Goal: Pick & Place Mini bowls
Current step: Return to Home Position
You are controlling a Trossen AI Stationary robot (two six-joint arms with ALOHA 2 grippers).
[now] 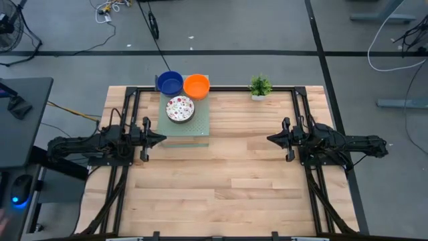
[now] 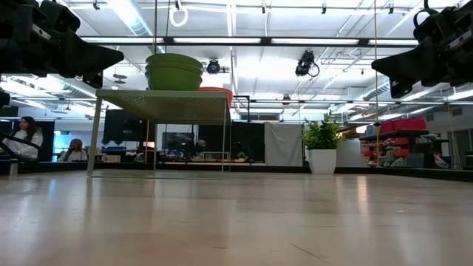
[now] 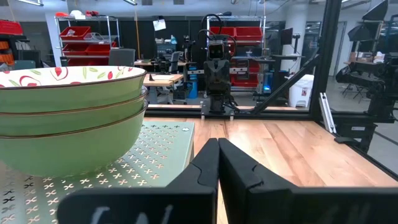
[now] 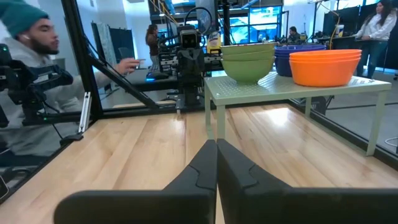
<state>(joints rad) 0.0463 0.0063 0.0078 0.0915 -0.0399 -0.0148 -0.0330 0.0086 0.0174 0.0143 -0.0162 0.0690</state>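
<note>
1. In the high view, the wooden table (image 1: pixel 227 181) lies bare across the centre and the whole lower half of the frame. This is the widest open room.
2. The green shelf (image 1: pixel 199 127) stands upper left of centre.
3. Three stacks crowd the shelf's upper part: the blue bowls (image 1: pixel 170 82), the orange bowls (image 1: pixel 196 85) and the green bowls (image 1: pixel 180 108). Its lower strip is bare.
4. In the low view, the space under the shelf is open between its legs.
5. The potted plant (image 1: pixel 260 86) blocks the table's upper edge right of centre, with a clear gap between it and the shelf.
6. The left gripper (image 1: pixel 159 138), fingers closed, sits at the shelf's left edge. The right gripper (image 1: pixel 271 138), also closed, is at mid right, well apart.
</note>
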